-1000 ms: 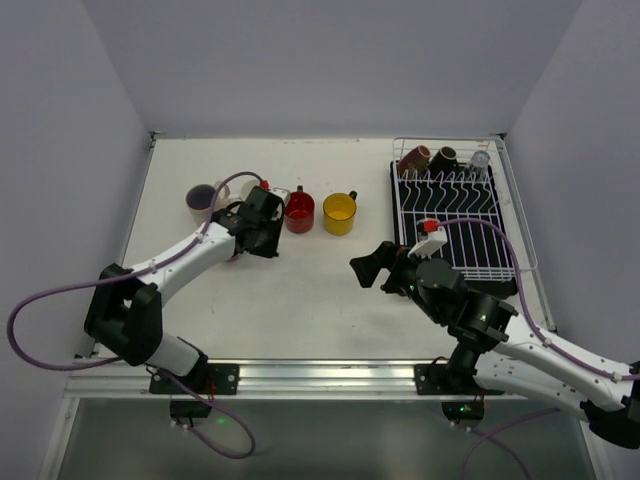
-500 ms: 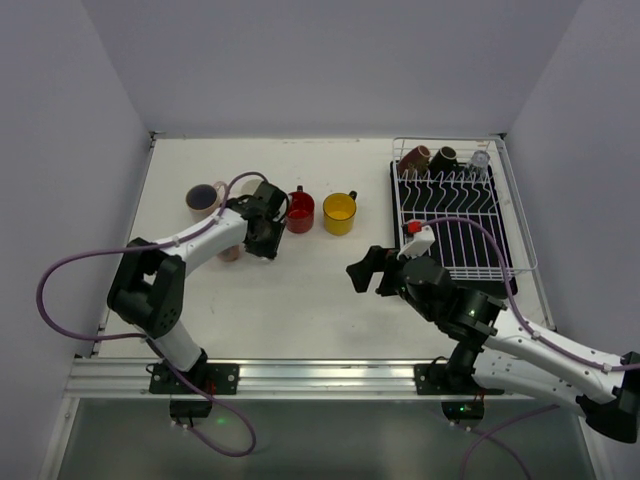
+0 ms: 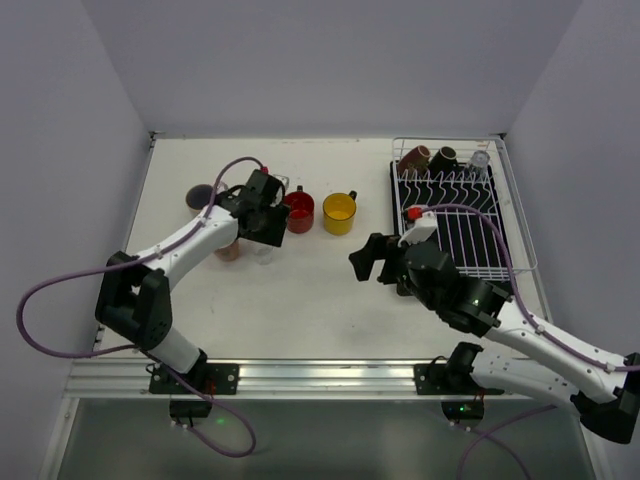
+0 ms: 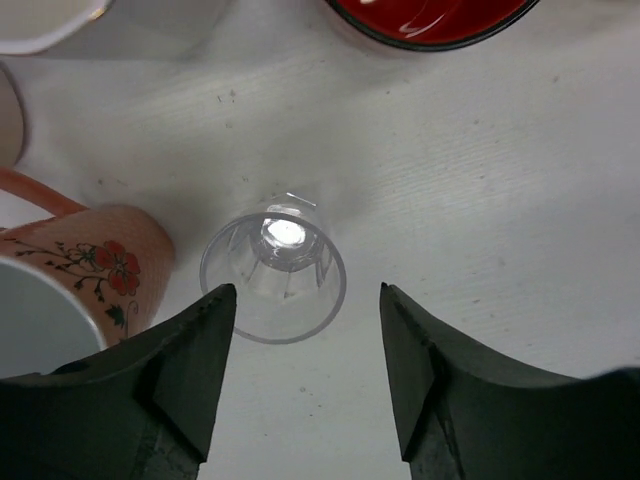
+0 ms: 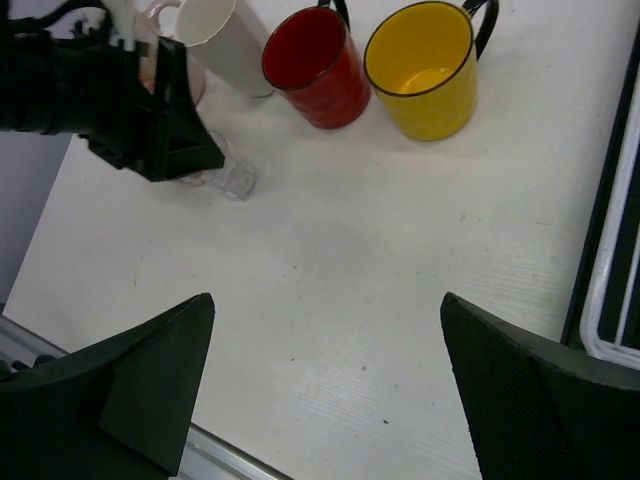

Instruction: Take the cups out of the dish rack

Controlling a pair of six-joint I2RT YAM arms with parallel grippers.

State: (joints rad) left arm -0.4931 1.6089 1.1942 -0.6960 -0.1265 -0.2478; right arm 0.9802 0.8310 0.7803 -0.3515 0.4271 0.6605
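One clear glass (image 4: 273, 277) is stood upright beside the floral mug (image 4: 60, 300), grouped with unloaded cups; left gripper (image 4: 305, 305) is parted around it, right gripper (image 5: 328, 310) spread wide, empty.

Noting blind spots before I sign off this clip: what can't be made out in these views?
- Top view: the left tool largely hides the white mug; the clear glass is faint.
- Top view: the three cups at the dish rack's far end are too small to tell upright from tipped.
- Left wrist: red mug and floral mug cut off by frame edges.
- Right wrist: rack cropped at right edge.
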